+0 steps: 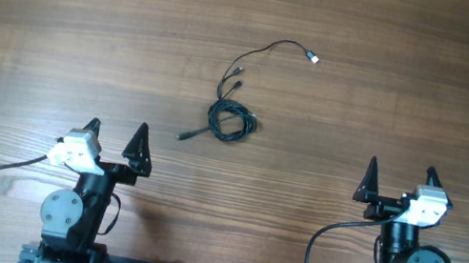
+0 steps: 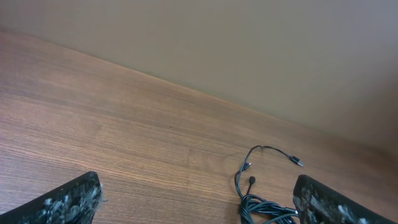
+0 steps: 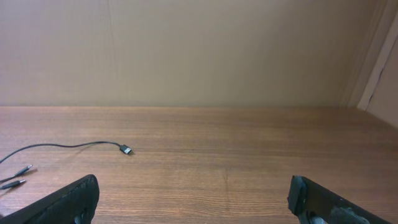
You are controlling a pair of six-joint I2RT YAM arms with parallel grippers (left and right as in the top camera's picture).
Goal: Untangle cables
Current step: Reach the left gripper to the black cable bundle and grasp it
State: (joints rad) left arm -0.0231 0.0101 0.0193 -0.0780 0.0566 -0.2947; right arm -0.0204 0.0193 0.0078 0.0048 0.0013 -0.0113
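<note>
Wooden table point(image 1: 41, 20): cables lie near its centre.
Cables point(image 1: 231, 121): dark bunch of loops; one strand runs toward 1 o'clock and ends in a silvery plug point(image 1: 313, 59).
Left gripper point(image 1: 117, 126): about 9 o'clock from the bunch, fingers apart, empty.
Right gripper point(image 1: 402, 168): about 3 o'clock, fingers apart, empty.

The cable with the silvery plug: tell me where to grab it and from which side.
Grip the free strand just behind the silvery plug, coming straight down from above with the jaws across the cord. That stretch arcs alone over the table, well apart from the tangled bunch, so a pinch there should catch only one cable. The right gripper, open, looks nearer.
</note>
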